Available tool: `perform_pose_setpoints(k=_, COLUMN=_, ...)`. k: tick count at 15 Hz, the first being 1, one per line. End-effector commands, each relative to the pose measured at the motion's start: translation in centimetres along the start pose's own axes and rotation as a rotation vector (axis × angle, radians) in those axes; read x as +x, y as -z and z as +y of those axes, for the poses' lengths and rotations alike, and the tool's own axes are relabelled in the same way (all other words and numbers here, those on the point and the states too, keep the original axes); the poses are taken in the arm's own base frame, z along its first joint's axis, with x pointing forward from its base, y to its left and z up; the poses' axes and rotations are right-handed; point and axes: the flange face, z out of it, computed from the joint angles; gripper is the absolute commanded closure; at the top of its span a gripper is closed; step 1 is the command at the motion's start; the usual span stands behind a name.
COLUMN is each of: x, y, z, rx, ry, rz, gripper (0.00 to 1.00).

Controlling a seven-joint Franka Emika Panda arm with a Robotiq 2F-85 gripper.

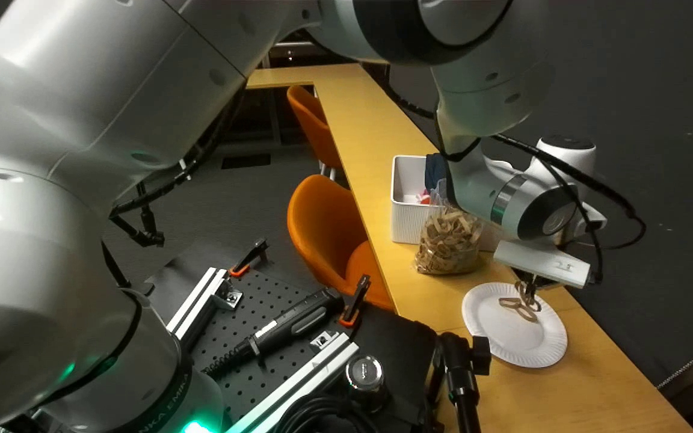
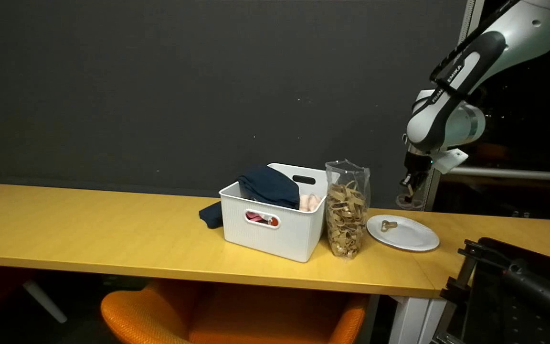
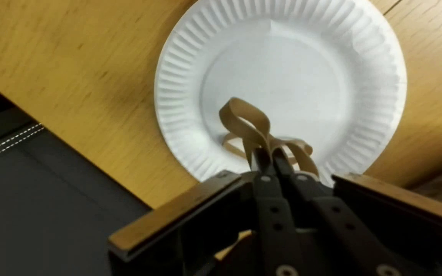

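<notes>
We are seeing the tool (image 3: 270,157) clamping a tan band (image 3: 231,119) between its fingertips, the two fingers pressing together with the band squeezed in the thin gap. In the wrist view, a loop of the band is curling out to the left and to the far side of the fingertips. More tan strip (image 3: 303,157) is showing to the right of them, and we are not able to tell how much of that belongs to the held band.

In an exterior view we are finding the tool and its band hanging above the white paper plate (image 2: 411,234), with a visible gap between. A second looped piece (image 2: 389,225) is lying on the plate, left of its middle, lower than the tool and apart from the held band; we cannot tell whether it is one band or several.

The plate is resting on the yellow worktop (image 2: 89,224). Just left of the plate, a clear bag (image 2: 346,215) packed with similar bands is standing upright, and a white basket (image 2: 265,234) is sitting just left of the bag, with a dark blue cloth (image 2: 272,186) showing at its top.
</notes>
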Motion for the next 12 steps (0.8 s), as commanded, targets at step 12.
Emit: perform_pose_setpoints(k=12, x=7.6, y=21.8, z=-10.2, rx=-0.019, ry=0.182, rz=0.369, gripper=0.99)
